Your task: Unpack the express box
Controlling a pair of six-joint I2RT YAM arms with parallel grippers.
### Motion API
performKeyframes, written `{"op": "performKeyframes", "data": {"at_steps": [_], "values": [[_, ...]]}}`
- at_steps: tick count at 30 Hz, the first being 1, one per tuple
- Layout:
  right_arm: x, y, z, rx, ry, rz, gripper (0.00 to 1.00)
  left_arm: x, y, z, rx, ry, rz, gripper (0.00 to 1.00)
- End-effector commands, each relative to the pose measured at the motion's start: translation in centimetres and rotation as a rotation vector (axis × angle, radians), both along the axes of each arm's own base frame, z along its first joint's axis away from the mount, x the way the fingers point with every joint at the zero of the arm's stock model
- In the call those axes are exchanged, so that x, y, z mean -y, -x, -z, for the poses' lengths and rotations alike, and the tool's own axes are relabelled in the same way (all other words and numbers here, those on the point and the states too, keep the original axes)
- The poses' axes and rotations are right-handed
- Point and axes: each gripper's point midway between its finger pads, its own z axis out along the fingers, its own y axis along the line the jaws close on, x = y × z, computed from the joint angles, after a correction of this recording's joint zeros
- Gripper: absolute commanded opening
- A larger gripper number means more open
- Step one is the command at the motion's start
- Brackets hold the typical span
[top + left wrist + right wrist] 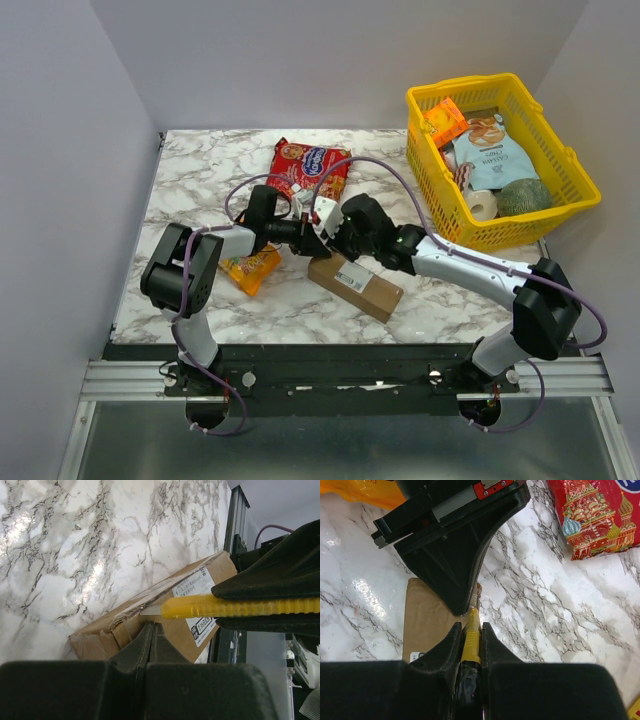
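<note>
Right fingers [449, 647] are clamping a yellow utility knife [471, 642] at the express box [355, 286]; left fingers [141, 647] are sitting pressed together.

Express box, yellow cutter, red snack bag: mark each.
express box [378, 294], top external view, brown top face.
yellow cutter [235, 608], left wrist view, handle body.
red snack bag [310, 170], top external view, bag's middle.

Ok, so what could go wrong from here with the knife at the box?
The blade of the yellow knife, held in the right gripper, sits right beside the shut left gripper and could nick it. Neither gripper clamps the express box, so it may slide when cut.
</note>
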Motion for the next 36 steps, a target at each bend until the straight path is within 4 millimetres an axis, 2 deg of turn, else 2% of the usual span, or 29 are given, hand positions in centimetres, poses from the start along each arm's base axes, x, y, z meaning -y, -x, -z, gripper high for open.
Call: {"op": "performKeyframes", "data": {"at_steps": [1, 4, 6, 7, 10, 11, 14, 18, 19, 21, 22, 23, 26, 29, 30, 32, 33, 34, 35, 36], "values": [[3.1, 3.1, 4.4, -0.173, 0.119, 0.019, 0.01, -3.1, 2.8, 8.9, -0.144, -0.286, -0.084, 0.00], [2.9, 0.9, 3.4, -0.115, 0.101, 0.093, 0.00, -2.9, 3.0, 8.7, -0.129, -0.289, -0.078, 0.00], [1.7, -0.4, 1.8, -0.092, 0.048, 0.127, 0.01, -2.8, 3.2, 8.7, -0.125, -0.288, -0.072, 0.00], [1.2, -0.7, 1.9, -0.100, 0.044, 0.129, 0.00, -2.8, 3.2, 8.7, -0.128, -0.289, -0.070, 0.00], [-0.5, -1.3, 0.5, -0.088, 0.013, 0.086, 0.00, -2.6, 3.4, 8.9, -0.133, -0.289, -0.059, 0.00], [-0.5, -1.5, 0.3, -0.081, 0.014, 0.086, 0.00, -2.5, 3.6, 9.0, -0.137, -0.292, -0.053, 0.00], [0.0, -1.4, 0.0, -0.065, 0.047, 0.056, 0.00, -2.5, 3.5, 9.0, -0.137, -0.293, -0.051, 0.00], [1.6, 0.1, 1.5, -0.105, 0.104, 0.049, 0.00, -2.4, 3.4, 8.4, -0.131, -0.283, -0.047, 0.00], [1.5, 0.6, 1.5, -0.126, 0.091, 0.034, 0.00, -2.5, 2.9, 7.8, -0.107, -0.269, -0.044, 0.00], [1.6, 1.0, 1.3, -0.141, 0.071, 0.057, 0.01, -2.0, 2.4, 4.3, -0.032, -0.159, -0.012, 0.00], [1.6, 0.9, 1.2, -0.142, 0.062, 0.063, 0.00, -2.5, 2.5, 3.1, -0.044, -0.109, -0.032, 0.00], [1.2, 0.8, 1.0, -0.146, 0.043, 0.074, 0.00, -2.3, 2.5, 0.1, 0.031, -0.038, -0.027, 0.02], [0.4, 0.2, 1.1, -0.152, 0.028, 0.086, 0.01, -2.0, 4.0, -4.3, 0.131, 0.066, 0.032, 0.07], [-0.6, -0.5, 0.8, -0.151, 0.012, 0.079, 0.00, -1.5, 5.6, -5.9, 0.134, 0.107, 0.048, 0.13], [-0.8, -0.6, 0.7, -0.149, 0.007, 0.081, 0.00, -1.0, 5.2, -6.4, 0.168, 0.136, 0.043, 0.13], [-1.3, -1.0, 0.7, -0.155, -0.001, 0.089, 0.01, -0.4, 5.3, -5.8, 0.087, 0.172, 0.021, 0.13], [-1.4, -1.0, 0.6, -0.155, -0.003, 0.090, 0.00, 0.4, 4.9, -7.6, 0.079, 0.246, 0.013, 0.13], [-1.4, -1.1, 0.6, -0.156, -0.005, 0.090, 0.00, 0.7, 4.9, -7.8, 0.060, 0.271, 0.021, 0.13], [-1.6, -1.0, 0.5, -0.160, -0.005, 0.085, 0.00, 1.2, 4.8, -6.6, 0.006, 0.277, 0.029, 0.11], [-1.6, -1.0, 0.4, -0.157, -0.005, 0.083, 0.00, 1.7, 4.6, -7.4, 0.037, 0.320, 0.046, 0.10]]}}
